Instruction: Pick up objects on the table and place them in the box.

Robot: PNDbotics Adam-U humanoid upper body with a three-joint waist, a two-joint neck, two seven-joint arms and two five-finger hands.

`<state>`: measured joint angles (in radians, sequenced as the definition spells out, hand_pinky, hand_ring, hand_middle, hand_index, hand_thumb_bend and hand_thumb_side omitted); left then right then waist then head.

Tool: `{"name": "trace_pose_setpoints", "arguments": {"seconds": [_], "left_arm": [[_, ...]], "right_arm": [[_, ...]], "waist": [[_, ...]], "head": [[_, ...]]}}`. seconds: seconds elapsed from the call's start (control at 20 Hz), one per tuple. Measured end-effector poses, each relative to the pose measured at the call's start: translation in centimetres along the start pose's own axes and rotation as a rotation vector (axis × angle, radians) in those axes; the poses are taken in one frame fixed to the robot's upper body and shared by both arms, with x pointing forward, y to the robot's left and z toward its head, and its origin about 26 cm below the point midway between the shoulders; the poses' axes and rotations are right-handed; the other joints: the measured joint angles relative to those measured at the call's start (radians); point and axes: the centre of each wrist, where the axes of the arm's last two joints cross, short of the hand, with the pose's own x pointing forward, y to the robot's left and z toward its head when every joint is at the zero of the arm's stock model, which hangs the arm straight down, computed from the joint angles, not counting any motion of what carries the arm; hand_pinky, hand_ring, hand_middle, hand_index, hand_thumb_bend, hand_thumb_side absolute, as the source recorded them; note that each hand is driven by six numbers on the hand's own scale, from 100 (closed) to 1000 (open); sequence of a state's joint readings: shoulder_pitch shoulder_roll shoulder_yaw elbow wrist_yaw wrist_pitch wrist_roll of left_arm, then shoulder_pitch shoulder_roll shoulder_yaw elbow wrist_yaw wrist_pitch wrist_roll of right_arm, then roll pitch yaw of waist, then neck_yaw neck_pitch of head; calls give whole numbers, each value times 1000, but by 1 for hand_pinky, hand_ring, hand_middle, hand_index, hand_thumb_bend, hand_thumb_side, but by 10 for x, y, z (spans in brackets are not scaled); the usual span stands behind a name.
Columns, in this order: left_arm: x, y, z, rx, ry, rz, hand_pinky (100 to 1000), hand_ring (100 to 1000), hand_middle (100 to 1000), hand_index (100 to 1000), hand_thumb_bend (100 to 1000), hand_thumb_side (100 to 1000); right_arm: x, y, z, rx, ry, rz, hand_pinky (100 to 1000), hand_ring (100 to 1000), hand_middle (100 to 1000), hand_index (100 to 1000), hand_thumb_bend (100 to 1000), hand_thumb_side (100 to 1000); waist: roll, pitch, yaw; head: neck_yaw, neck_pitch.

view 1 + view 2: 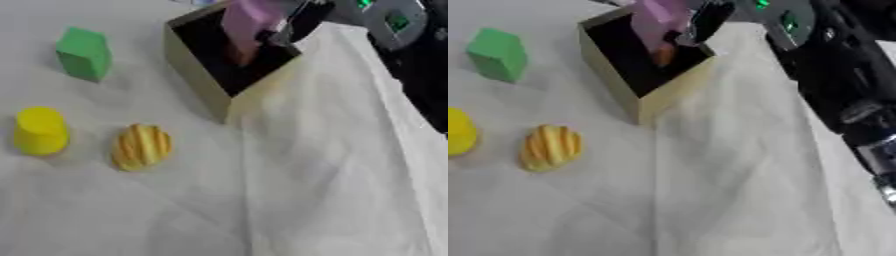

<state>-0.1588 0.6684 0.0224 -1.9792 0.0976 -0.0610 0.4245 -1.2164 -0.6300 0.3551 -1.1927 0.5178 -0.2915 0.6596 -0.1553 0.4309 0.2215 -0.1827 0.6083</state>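
Note:
A tan box (194, 70) with a dark inside stands at the top middle of the white cloth. A pink block (248, 22) hangs tilted in the box's mouth, its lower end inside. My right hand (297, 22) comes in from the upper right, its dark fingers curled against the block's right side. Something orange (664, 54) shows under the block inside the box. On the cloth to the left lie a green block (85, 53), a yellow cup-shaped thing (39, 131) and a yellow-orange ribbed oval thing (141, 146). My left hand is out of sight.
My right arm (833, 75), black with silver joints, runs down the right edge. The white cloth (332, 165) is wrinkled in the middle and lower right.

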Motion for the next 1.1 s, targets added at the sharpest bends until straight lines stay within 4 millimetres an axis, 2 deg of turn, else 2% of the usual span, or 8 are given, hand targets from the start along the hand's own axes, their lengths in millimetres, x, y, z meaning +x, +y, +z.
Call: {"name": "trace_pose_setpoints", "arguments": {"seconds": [0.15, 0.35, 0.5, 0.55, 0.6, 0.7, 0.95, 1.1], "left_arm": [[0, 0, 0, 0, -1, 0, 800, 871, 795, 865, 565, 801], [0, 0, 0, 0, -1, 0, 801, 867, 796, 865, 564, 801], [0, 0, 0, 0, -1, 0, 801, 864, 796, 865, 564, 800], [0, 0, 0, 0, -1, 1, 801, 864, 796, 865, 564, 800], [0, 0, 0, 0, -1, 1, 802, 865, 796, 865, 564, 800], [0, 0, 0, 0, -1, 1, 802, 865, 797, 865, 564, 800], [0, 0, 0, 0, -1, 1, 803, 865, 794, 866, 565, 799], [0, 0, 0, 0, -1, 1, 803, 865, 794, 866, 565, 799]], "right_arm": [[1, 5, -4, 24, -7, 10, 907, 838, 671, 802, 117, 167], [3, 8, -8, 41, -11, 17, 911, 864, 712, 828, 128, 255], [4, 10, -11, 60, -12, 18, 939, 954, 852, 907, 141, 394], [4, 11, -11, 68, -12, 18, 942, 963, 863, 911, 143, 404], [4, 11, -12, 76, -13, 18, 964, 1000, 919, 942, 153, 491], [5, 12, -13, 88, -17, 20, 972, 1000, 930, 950, 177, 528], [4, 11, -12, 105, -5, 46, 972, 1000, 931, 958, 212, 504], [4, 10, -11, 101, 0, 49, 967, 1000, 920, 956, 235, 444]], "waist": [[-1, 0, 0], [-1, 0, 0], [-1, 0, 0], [-1, -1, 0], [-1, -3, -1], [-1, -6, -1], [-1, -10, -4], [-1, -10, -6]], "head": [[1, 3], [1, 7], [1, 7], [1, 7], [1, 7], [1, 8], [2, 15], [5, 16]]}}
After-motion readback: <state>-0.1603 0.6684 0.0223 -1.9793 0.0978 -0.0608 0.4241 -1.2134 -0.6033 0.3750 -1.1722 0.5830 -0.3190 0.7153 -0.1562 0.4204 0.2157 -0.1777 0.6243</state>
